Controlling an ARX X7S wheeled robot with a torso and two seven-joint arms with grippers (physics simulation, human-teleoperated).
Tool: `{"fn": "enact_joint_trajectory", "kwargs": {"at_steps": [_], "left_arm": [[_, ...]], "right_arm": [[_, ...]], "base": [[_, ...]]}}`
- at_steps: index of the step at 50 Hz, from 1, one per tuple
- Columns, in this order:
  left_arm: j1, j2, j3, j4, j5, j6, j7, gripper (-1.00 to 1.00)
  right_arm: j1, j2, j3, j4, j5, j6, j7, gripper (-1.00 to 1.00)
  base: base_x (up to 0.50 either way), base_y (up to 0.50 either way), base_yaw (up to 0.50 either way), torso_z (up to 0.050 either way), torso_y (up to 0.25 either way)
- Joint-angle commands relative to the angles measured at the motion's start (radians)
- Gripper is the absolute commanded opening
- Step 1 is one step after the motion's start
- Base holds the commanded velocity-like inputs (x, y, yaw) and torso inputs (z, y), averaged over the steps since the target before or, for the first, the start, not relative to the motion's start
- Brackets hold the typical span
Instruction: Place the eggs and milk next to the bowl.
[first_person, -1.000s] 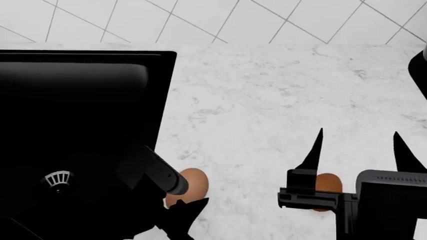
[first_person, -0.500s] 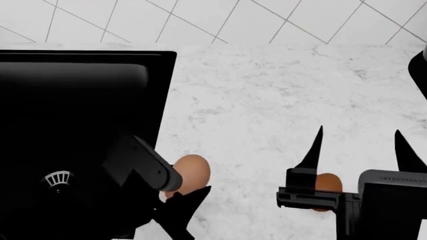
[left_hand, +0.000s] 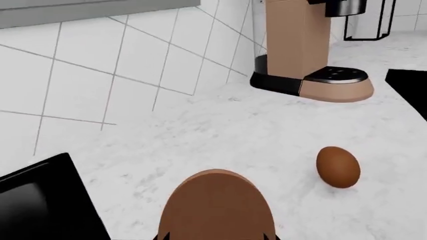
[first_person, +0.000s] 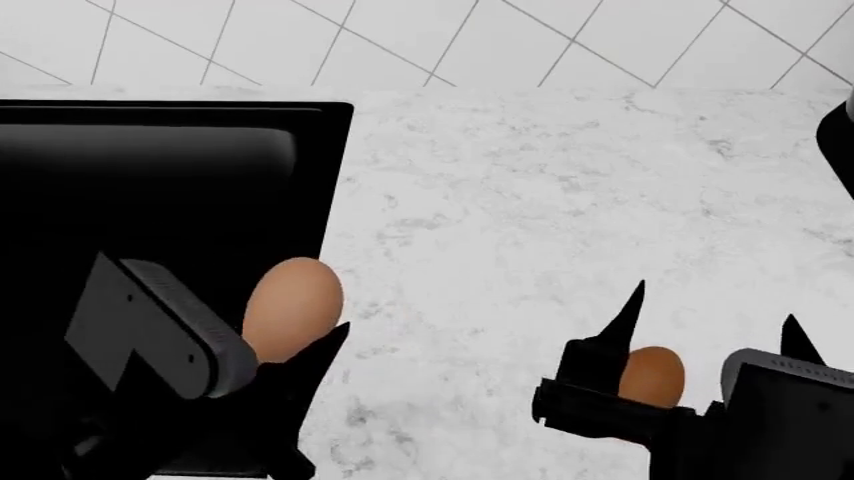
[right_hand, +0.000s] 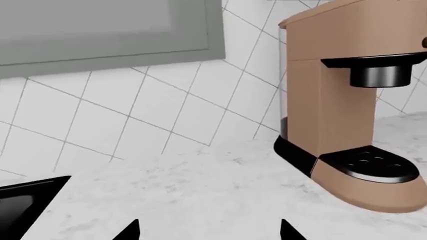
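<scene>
While left pincer (first_person: 300, 395) grips egg (first_person: 291, 305), right pincer (first_person: 707, 320) gapes, empty, second egg (first_person: 653, 375) beneath

Left gripper (first_person: 300, 375) is clamped on an egg (first_person: 291, 306), held up off the counter. Right gripper (first_person: 707, 335) hovers, fingers spread wide above a second egg (first_person: 653, 375).

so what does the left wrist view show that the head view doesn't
Only the left wrist view shows the tan and black coffee machine standing by the tiled wall.

Only the head view shows both grippers: the left gripper shut on one egg, and the right gripper open above the other egg on the counter.

Both show the two eggs, the marble counter, the white tiled wall and part of the black sink. Neither shows a bowl or milk.
</scene>
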Motion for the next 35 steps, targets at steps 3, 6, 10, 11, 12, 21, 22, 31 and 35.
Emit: {"fn": "enact_joint_trajectory", "kwargs": {"at_steps": [3, 6, 10, 11, 12, 21, 22, 31, 35], "left_arm": [[0.061, -0.017, -0.066, 0.059, -0.041, 0.011, -0.04, -1.0], [0.065, -0.018, -0.067, 0.053, -0.04, 0.018, -0.039, -1.0], [0.071, -0.019, -0.064, 0.049, -0.038, 0.029, -0.037, -1.0], [0.072, -0.019, -0.064, 0.048, -0.038, 0.031, -0.036, -1.0], [0.072, -0.019, -0.064, 0.048, -0.039, 0.03, -0.036, -1.0], [0.08, -0.024, -0.063, 0.039, -0.036, 0.047, -0.034, -1.0], [0.081, -0.024, -0.063, 0.039, -0.036, 0.047, -0.034, -1.0], [0.082, -0.027, -0.062, 0.031, -0.037, 0.055, -0.032, -1.0], [0.083, -0.028, -0.059, 0.024, -0.034, 0.062, -0.03, -1.0]], "right_arm": [[0.001, -0.056, -0.049, 0.041, -0.015, 0.087, 0.113, 1.0], [0.004, -0.051, -0.066, 0.062, -0.028, 0.074, 0.125, 1.0], [0.003, -0.043, -0.097, 0.099, -0.045, 0.051, 0.133, 1.0], [0.008, -0.042, -0.105, 0.108, -0.045, 0.051, 0.133, 1.0], [0.01, -0.043, -0.105, 0.113, -0.044, 0.051, 0.134, 1.0], [0.029, -0.042, -0.147, 0.237, -0.065, -0.015, 0.138, 1.0], [0.03, -0.042, -0.15, 0.249, -0.066, -0.022, 0.137, 1.0], [0.038, -0.038, -0.174, 0.342, -0.08, -0.087, 0.137, 1.0], [0.038, -0.037, -0.185, 0.369, -0.082, -0.104, 0.138, 1.0]], "base": [[0.0, 0.0, 0.0, 0.0, 0.0], [0.0, 0.0, 0.0, 0.0, 0.0], [0.0, 0.0, 0.0, 0.0, 0.0], [0.0, 0.0, 0.0, 0.0, 0.0], [0.0, 0.0, 0.0, 0.0, 0.0], [0.0, 0.0, 0.0, 0.0, 0.0], [0.0, 0.0, 0.0, 0.0, 0.0], [0.0, 0.0, 0.0, 0.0, 0.0], [0.0, 0.0, 0.0, 0.0, 0.0]]}}
